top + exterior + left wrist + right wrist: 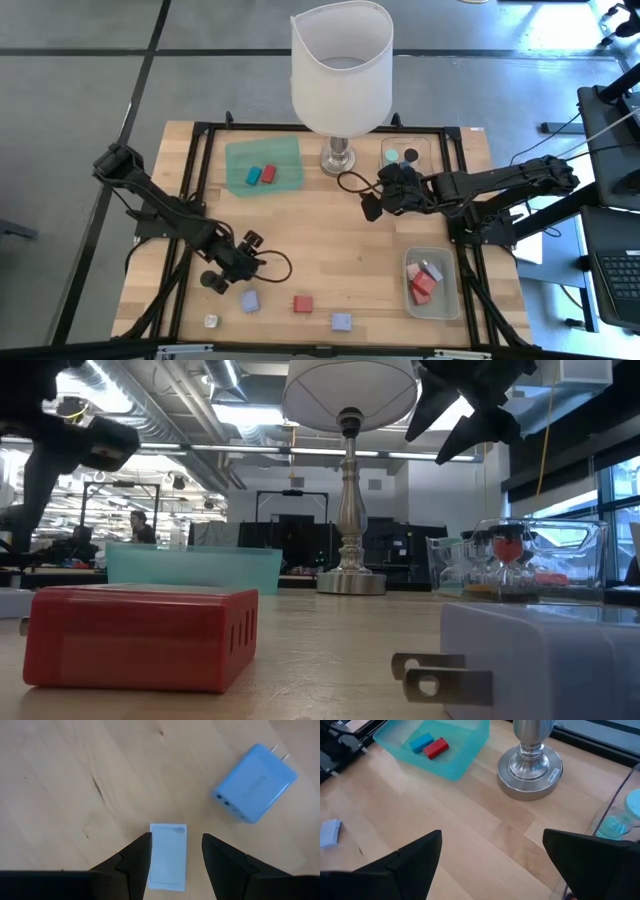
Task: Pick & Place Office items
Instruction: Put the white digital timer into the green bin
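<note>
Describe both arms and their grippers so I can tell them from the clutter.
Both arms are dark, jointed, with black cables looping near the wrists. The left gripper and right gripper each carry two black wedge-shaped fingers, plain, with no markings visible.

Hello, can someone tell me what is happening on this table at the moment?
A two-armed robot is sorting small office items into trays. The left gripper sits low over the wood, straddling a small white block, with a blue charger nearby. The right gripper hangs open and empty beside the lamp. The teal tray already holds two pieces.
</note>
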Robot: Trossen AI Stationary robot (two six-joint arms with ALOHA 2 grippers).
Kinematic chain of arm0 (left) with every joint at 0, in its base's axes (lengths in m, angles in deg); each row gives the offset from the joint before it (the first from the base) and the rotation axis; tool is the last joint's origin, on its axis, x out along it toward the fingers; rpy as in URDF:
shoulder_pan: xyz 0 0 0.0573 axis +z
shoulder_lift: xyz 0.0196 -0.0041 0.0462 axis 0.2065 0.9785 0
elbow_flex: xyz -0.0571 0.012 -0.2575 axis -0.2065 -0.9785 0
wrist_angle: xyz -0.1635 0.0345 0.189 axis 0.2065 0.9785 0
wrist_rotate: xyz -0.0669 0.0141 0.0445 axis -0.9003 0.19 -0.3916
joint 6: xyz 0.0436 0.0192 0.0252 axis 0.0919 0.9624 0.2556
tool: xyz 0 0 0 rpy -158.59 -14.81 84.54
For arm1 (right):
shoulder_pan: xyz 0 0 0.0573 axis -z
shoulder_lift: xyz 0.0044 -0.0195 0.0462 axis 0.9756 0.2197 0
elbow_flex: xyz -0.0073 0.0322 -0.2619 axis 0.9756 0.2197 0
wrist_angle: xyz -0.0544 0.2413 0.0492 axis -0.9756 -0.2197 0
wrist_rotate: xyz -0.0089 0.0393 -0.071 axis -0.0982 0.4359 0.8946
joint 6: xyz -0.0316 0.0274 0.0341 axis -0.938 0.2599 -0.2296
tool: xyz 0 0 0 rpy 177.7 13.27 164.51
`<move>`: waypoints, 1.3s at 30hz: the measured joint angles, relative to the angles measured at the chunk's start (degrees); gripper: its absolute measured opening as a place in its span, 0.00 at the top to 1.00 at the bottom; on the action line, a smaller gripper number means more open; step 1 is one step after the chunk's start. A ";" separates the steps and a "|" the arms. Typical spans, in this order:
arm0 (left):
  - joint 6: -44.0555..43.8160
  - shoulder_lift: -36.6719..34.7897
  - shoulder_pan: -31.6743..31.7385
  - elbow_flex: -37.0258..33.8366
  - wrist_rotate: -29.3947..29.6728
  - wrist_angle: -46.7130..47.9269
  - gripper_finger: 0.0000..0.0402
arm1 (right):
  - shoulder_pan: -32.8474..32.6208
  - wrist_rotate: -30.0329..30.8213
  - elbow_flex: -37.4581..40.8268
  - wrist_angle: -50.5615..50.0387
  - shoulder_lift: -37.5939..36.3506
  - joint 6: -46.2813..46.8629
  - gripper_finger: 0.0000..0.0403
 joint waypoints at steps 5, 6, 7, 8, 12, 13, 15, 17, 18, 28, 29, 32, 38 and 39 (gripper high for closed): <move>0.04 -0.08 -0.17 -2.00 1.92 -1.27 0.58 | 0.02 0.00 0.00 0.07 0.00 0.02 0.13; 0.47 -0.08 -0.17 -2.77 2.05 -2.10 0.58 | 0.06 0.01 0.00 0.10 0.00 0.02 0.13; 0.72 -0.11 -0.17 -3.55 1.52 -3.22 0.58 | 0.04 0.02 0.00 0.14 0.00 0.02 0.13; 1.05 -0.28 -0.18 -4.33 0.77 -4.82 0.58 | 0.07 0.00 0.00 0.17 0.00 0.02 0.13; 1.16 -0.38 -0.23 -6.73 -1.28 -9.75 0.57 | 0.07 0.00 0.00 0.17 0.00 0.00 0.13; 1.18 -0.38 -0.23 -7.03 -1.16 -10.29 0.57 | 0.07 0.00 0.00 0.20 0.00 0.00 0.13; 1.16 -0.34 -0.23 -7.45 -0.73 -11.29 0.57 | 0.07 0.00 0.00 0.20 0.00 0.00 0.13; 1.16 -0.32 -0.25 -7.44 -0.35 -11.40 0.57 | 0.07 0.00 0.00 0.20 0.01 0.00 0.13; 0.90 -0.32 -0.25 -7.47 -0.31 -11.32 0.57 | 0.07 0.00 0.00 0.22 0.00 0.00 0.13; -3.94 -0.17 -0.66 -7.61 1.05 -11.37 0.45 | 0.07 1.17 0.00 0.25 0.00 0.02 0.13; -4.05 -0.28 -0.69 -7.61 1.03 -11.17 0.43 | 0.07 1.43 0.00 0.26 0.00 0.00 0.13; -4.05 -1.24 -1.01 -7.66 1.05 -9.70 0.40 | 0.11 1.51 0.00 0.26 0.02 0.00 0.13; -4.41 -4.55 -1.68 -7.80 1.54 -3.06 0.40 | 0.28 2.29 0.00 0.31 0.00 0.65 0.13; -4.34 -5.18 -1.68 -7.84 1.73 -1.64 0.40 | 0.29 2.83 0.00 0.31 0.00 1.25 0.13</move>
